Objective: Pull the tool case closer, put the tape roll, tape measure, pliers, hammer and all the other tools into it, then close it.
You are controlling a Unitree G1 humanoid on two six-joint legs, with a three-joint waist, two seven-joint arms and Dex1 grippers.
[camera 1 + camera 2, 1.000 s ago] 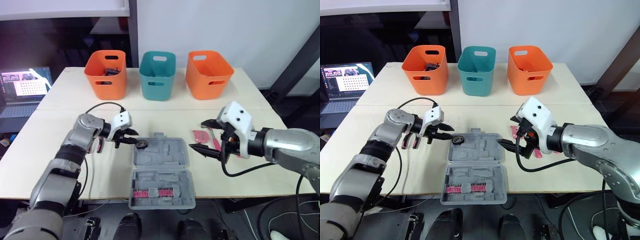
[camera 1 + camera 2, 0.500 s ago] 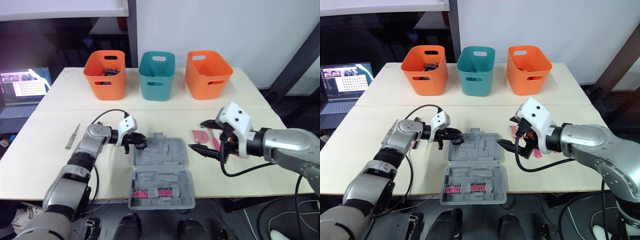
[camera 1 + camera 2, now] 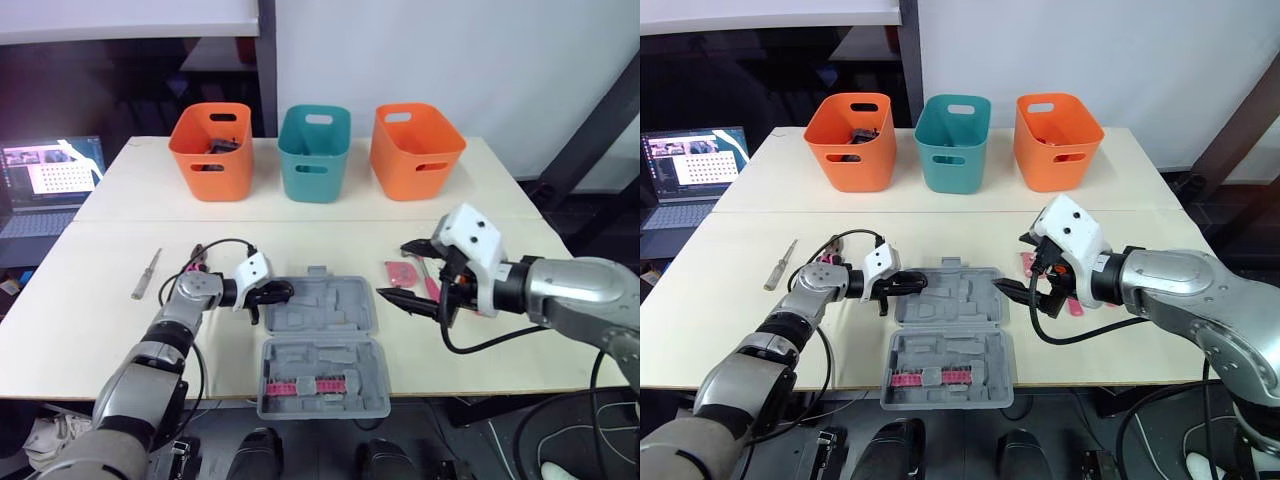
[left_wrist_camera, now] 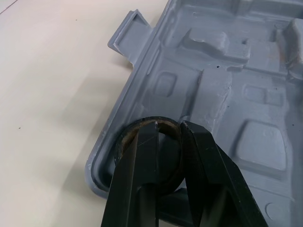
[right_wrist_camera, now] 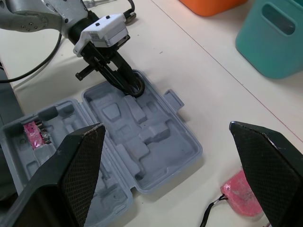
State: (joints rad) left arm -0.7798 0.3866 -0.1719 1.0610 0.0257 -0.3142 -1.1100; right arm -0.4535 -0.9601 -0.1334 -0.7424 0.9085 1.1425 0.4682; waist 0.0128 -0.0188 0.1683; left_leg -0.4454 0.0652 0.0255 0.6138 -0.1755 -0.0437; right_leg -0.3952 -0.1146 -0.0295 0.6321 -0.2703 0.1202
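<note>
Over the tool case [image 3: 322,340] corner: left claw [image 3: 282,291] closed on tape roll [image 4: 124,142].
Right claw [image 3: 395,271]: spread wide, empty.
Tip: seat roll flat, probably in the corner pocket, before releasing.

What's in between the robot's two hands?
The open tool case. Its far half lies between the left gripper, shut on the tape roll, and the open right gripper, in both eye views.

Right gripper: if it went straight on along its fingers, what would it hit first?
Most likely the open case, on its half farther from the robot: the right gripper, open, points at it from the side. Depth is hard to judge, so it might pass just above.
</note>
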